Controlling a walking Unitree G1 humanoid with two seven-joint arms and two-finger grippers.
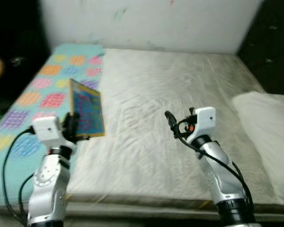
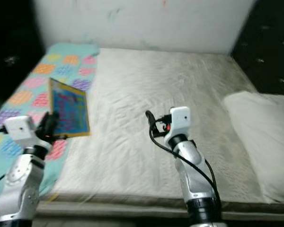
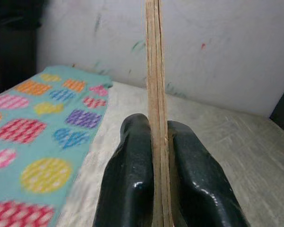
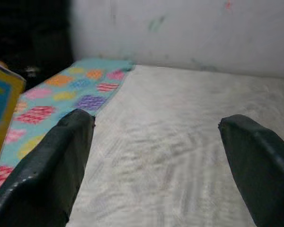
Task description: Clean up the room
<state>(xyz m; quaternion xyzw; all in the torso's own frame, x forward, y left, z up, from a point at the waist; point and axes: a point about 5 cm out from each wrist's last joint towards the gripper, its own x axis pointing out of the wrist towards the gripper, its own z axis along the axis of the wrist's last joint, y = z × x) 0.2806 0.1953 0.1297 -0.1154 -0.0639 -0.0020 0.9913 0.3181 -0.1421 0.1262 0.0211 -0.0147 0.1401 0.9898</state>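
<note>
- The left gripper [image 1: 72,124] was seen clamped on the near side edge of a thin board book [image 1: 87,108], held upright above the bed's left side.
- In the left wrist view the book's edge [image 3: 155,94] was pinched between the two black fingers [image 3: 128,184], pages pressed tight.
- The book's blue cover with a yellow border was turned toward the middle of the bed.
- The right gripper [image 1: 170,122] was held over the middle of the mattress [image 1: 180,85], fingers [image 4: 61,161] spread wide, nothing between them.
- A teal blanket [image 1: 33,94] with coloured dot patches was laid along the bed's left side, below the held book.
- A white pillow [image 1: 267,127] was placed at the bed's right edge, well apart from both grippers.
- A white wall [image 1: 146,21] with small paint marks was seen behind the bed.
- Dark areas were noted at both sides; detail could not be made out.
</note>
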